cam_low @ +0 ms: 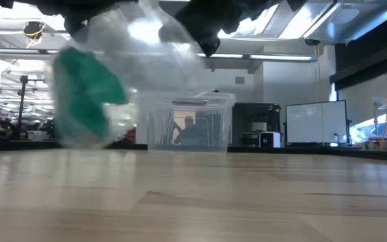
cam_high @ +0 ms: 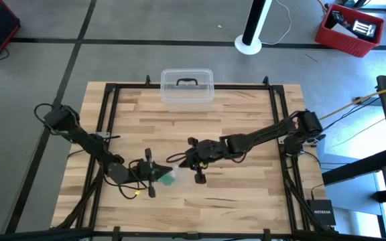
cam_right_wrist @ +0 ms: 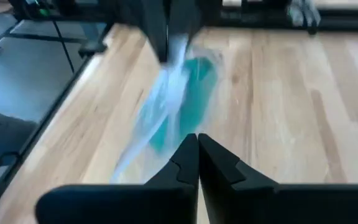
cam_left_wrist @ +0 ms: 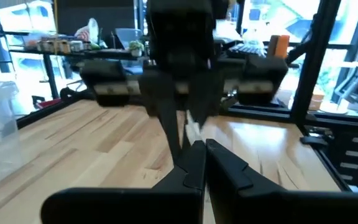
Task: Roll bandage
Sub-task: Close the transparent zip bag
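The teal bandage point(cam_high: 167, 179) sits inside a crinkled clear plastic wrapper point(cam_low: 154, 50). It is lifted above the middle of the wooden table. In the low view the bandage point(cam_low: 82, 94) hangs in the wrapper's lower left part. My left gripper point(cam_high: 154, 173) and my right gripper point(cam_high: 194, 164) face each other, both shut, but only the left one on the wrapper, with the bandage between them. The right wrist view shows the bandage point(cam_right_wrist: 196, 84) in the wrapper point(cam_right_wrist: 160, 106), which hangs from the left gripper. My left gripper point(cam_left_wrist: 197, 154) pinches one end of the clear wrapper point(cam_left_wrist: 192, 132) between its two fingers, coming level from the table's left. The wrapper is lifted clear of the table. My right gripper point(cam_right_wrist: 196, 142) is shut near the wrapper without holding it, coming at a downward slant from the table's right. The wrapper hangs from the left gripper with the bandage inside, clear of the table.
A clear plastic box with a lid point(cam_high: 187, 87) stands at the table's far edge and also shows in the low view point(cam_low: 187, 121). Black frame rails point(cam_high: 110, 114) run along the table's left and right sides. A person point(cam_low: 192, 131) sits in the room beyond.
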Controlling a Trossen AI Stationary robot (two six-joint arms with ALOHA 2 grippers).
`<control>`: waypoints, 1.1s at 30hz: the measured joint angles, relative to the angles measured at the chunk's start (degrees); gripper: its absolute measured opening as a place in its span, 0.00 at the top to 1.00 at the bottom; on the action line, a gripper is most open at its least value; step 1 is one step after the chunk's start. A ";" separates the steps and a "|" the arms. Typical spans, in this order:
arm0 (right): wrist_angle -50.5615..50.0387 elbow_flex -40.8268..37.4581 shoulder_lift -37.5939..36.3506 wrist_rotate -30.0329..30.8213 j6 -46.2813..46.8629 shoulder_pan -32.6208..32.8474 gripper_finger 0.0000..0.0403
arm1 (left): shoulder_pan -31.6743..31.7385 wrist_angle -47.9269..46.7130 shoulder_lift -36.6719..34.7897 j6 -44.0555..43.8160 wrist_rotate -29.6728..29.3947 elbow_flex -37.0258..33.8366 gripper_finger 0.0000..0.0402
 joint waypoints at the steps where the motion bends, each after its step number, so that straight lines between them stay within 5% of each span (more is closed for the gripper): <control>1: 0.11 -0.02 0.45 -0.11 0.11 -0.04 0.98 | 0.02 0.53 0.00 0.52 -0.16 0.00 1.00; 10: -6.66 0.00 -0.31 0.70 4.00 0.11 0.91 | 0.00 0.57 0.00 1.28 -0.09 0.00 1.00; 16: -8.94 0.02 -5.60 1.36 6.89 -1.43 0.74 | 0.08 -1.03 0.00 0.48 -0.07 0.00 1.00; 23: 0.74 0.13 -5.38 0.22 8.06 0.02 0.56 | 1.39 -3.69 0.02 -2.44 -0.51 0.00 1.00; 33: 2.66 0.11 -0.80 0.77 9.66 -0.08 0.57 | 1.73 -4.49 0.02 -2.28 -0.55 0.00 1.00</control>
